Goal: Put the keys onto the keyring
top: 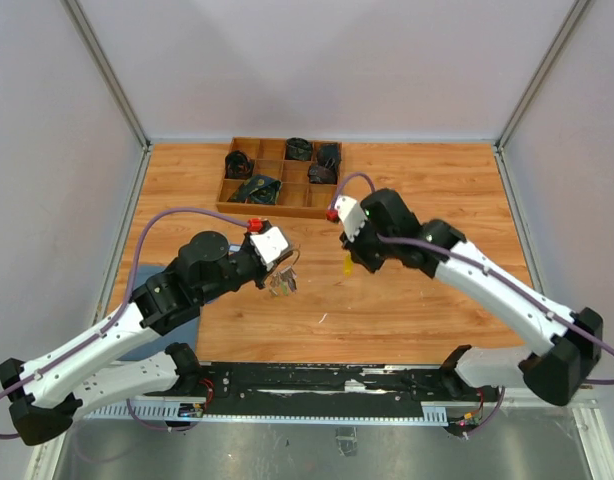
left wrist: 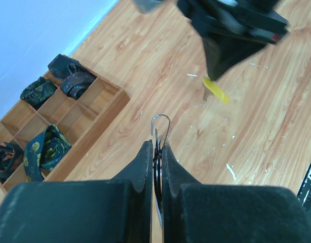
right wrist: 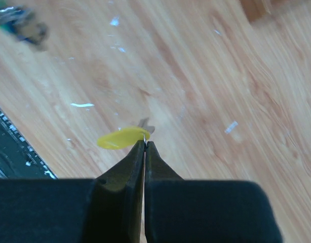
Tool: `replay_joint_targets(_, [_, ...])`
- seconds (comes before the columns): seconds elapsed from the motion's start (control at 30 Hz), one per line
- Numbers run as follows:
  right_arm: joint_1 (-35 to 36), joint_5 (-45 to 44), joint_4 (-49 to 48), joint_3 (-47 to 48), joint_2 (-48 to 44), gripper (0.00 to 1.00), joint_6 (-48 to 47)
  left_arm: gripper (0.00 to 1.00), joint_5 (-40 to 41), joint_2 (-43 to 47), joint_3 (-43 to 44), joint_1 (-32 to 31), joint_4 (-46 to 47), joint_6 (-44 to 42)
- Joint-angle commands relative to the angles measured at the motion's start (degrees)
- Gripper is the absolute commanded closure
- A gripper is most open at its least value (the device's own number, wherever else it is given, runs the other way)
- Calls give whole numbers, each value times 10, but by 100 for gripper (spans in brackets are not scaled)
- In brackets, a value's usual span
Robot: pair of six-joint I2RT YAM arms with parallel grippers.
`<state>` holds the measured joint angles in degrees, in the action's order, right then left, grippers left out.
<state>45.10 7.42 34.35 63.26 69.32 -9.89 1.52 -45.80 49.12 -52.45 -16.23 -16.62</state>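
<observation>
**A:** What does each arm have?

**B:** The right gripper (right wrist: 144, 147) is pinched together on the yellow key (right wrist: 121, 137), with the plastic head sticking out beside the tips. The left gripper (left wrist: 156, 148) is clamped on the keyring (left wrist: 160, 115), and only a narrow loop of wire pokes past its fingertips. A hanging bunch (top: 283, 286) dangles beneath the ring (some green in it, otherwise too small to read).

**A:** And where do they sit?

**B:** Both are held above the middle of the table (top: 437, 300), with the key just right of the ring, near it but apart. The wooden tray (top: 272, 211) is well off at the far side.

**A:** So threading is the step in hand. How is it done well?

**B:** My judgement is to hold the ring steady and let the right arm do the travelling. Turn the key so the hole in its head faces the free end of the wire, then ease it on slowly. I can't make out the hole or the ring's split, so alignment is the risky part. A sideways nudge could twist the key in the pinch or set the bunch swinging.
</observation>
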Motion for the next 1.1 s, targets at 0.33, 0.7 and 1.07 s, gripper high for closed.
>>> replay_joint_targets(0.33, [-124, 106, 232, 100, 158, 99, 79, 99, 9, 20, 21, 4, 20, 10])
replay_joint_targets(0.7, [-94, 238, 219, 65, 174, 99, 68, 100, 3, 19, 20, 4, 23, 18])
replay_joint_targets(1.07, [-16, 127, 223, 121, 203, 100, 118, 100, 14, 18, 19, 4, 27, 20])
